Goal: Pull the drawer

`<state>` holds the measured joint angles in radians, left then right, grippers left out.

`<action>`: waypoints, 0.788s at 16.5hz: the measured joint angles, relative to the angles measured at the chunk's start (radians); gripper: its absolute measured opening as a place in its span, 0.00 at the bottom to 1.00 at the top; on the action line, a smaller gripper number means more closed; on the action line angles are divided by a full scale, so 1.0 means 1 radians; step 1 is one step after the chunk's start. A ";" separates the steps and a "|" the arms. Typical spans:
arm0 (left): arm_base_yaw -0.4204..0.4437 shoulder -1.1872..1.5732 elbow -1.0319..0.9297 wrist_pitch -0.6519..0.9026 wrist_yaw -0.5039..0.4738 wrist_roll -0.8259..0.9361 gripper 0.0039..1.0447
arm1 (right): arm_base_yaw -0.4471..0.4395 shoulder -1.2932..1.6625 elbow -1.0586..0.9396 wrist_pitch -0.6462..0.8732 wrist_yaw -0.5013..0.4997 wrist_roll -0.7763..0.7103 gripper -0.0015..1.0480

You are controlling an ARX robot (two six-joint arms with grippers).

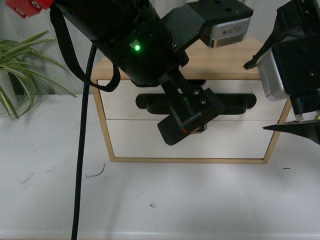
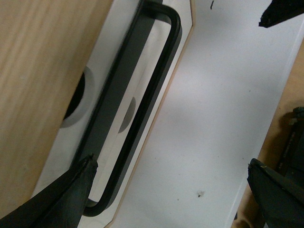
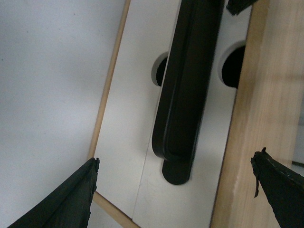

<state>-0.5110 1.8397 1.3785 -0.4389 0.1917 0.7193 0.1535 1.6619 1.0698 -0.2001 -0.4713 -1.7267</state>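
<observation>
The white table fills the front view, and a small wooden cabinet stands on it toward 12 o'clock. Green plant leaves show at 9 o'clock. The cabinet holds two white fronts. The upper one is the drawer, with its long black bar handle and a half-round notch in its top edge. The lower front, with a similar notch in its top edge, sits just beneath it. Both look flush and closed, so nothing inside can be seen, and the notches show only darkness.

The left gripper hangs at the centre, right in front of the handle. Its jaws are spread wide and hold nothing, with one fingertip just beside the bar; I cannot tell if it touches. The right gripper, at 3 o'clock, is also splayed wide and empty near the handle's end.

This looks like the approach step, with the pull not yet begun. The next move probably calls for hooking or closing a gripper around the bar, then drawing straight back toward 6 o'clock.
</observation>
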 joint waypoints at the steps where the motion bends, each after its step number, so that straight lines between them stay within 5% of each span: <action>1: 0.000 0.013 0.000 0.006 -0.001 0.000 0.94 | 0.010 0.013 0.000 0.002 0.000 0.001 0.94; 13: 0.003 0.138 0.051 0.070 -0.019 -0.004 0.94 | 0.037 0.192 0.066 0.040 0.018 0.033 0.94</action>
<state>-0.5079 1.9778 1.4300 -0.3691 0.1730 0.7151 0.1902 1.8542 1.1362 -0.1600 -0.4534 -1.6939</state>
